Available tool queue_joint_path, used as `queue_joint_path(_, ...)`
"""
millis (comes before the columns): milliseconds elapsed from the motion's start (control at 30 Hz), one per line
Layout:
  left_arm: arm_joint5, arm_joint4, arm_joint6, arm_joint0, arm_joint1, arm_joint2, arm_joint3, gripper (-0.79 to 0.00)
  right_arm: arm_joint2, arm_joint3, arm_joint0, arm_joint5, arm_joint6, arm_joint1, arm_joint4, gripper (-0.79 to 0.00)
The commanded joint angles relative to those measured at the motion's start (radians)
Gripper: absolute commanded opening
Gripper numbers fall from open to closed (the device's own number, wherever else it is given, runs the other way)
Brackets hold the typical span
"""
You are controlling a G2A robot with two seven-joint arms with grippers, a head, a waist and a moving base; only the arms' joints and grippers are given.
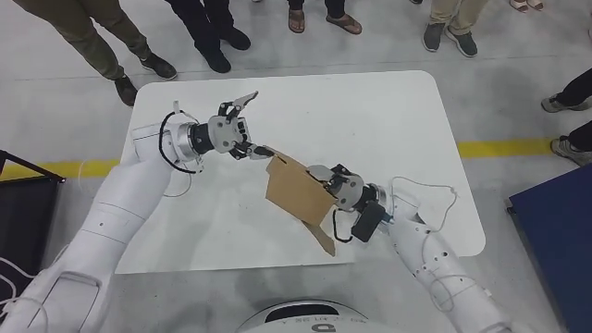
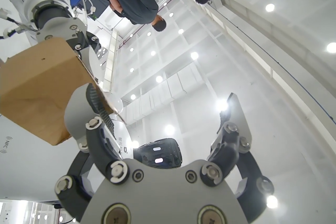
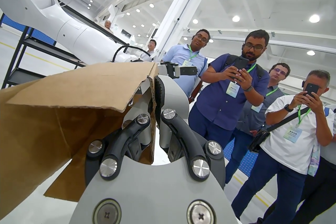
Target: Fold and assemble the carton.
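Between left gripper (image 1: 256, 128) and right gripper (image 1: 322, 178): carton (image 1: 291, 192) (over table (image 1: 388, 120)).

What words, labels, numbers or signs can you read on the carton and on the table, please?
On the carton: none; its visible brown faces are plain in all three views.
On the table: none; the white top shows no legible marking.

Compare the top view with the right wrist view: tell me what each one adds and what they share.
Top view adds the white table and the open left gripper at a corner of the carton. Right wrist view adds a close look at the right gripper pinching a carton panel edge. Shared: the brown carton in the right gripper.
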Motion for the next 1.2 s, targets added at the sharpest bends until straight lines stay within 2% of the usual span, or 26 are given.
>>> queue_joint_path(0, 0.002, -0.008, 0.002, 0.014, 0.006, -0.005, -0.016, 0.000, 0.004, -0.006, -0.004, 0.001, -0.001, 0.003, 0.003, -0.785)
queue_joint_path(267, 0.016, -0.053, 0.016, 0.039, 0.025, 0.025, -0.099, 0.000, 0.003, -0.020, -0.005, 0.010, 0.007, 0.013, -0.004, -0.785)
queue_joint_path(700, 0.024, -0.002, 0.024, -0.009, 0.017, 0.094, -0.082, 0.000, -0.003, -0.041, -0.019, 0.036, 0.019, 0.027, -0.007, -0.785)
queue_joint_path(733, 0.024, 0.001, 0.024, -0.011, 0.017, 0.097, -0.080, -0.028, -0.002, -0.041, -0.020, 0.038, 0.018, 0.028, -0.004, -0.785)
queue_joint_path(767, 0.023, 0.003, 0.023, -0.013, 0.018, 0.099, -0.077, -0.105, -0.002, -0.041, -0.020, 0.039, 0.018, 0.030, -0.002, -0.785)
queue_joint_path(800, 0.022, 0.009, 0.022, -0.014, 0.020, 0.102, -0.078, -0.203, -0.001, -0.041, -0.021, 0.040, 0.017, 0.031, 0.000, -0.785)
queue_joint_path(833, 0.022, 0.011, 0.022, -0.015, 0.022, 0.106, -0.077, -0.394, -0.001, -0.042, -0.022, 0.040, 0.017, 0.032, 0.001, -0.785)
queue_joint_path(1033, 0.032, 0.022, 0.032, -0.024, 0.039, 0.145, -0.092, -0.640, -0.004, -0.043, -0.019, 0.046, 0.018, 0.037, 0.006, -0.785)
queue_joint_path(1167, 0.033, 0.016, 0.033, -0.033, 0.052, 0.169, -0.095, -0.739, -0.010, -0.039, -0.013, 0.049, 0.020, 0.039, 0.011, -0.785)
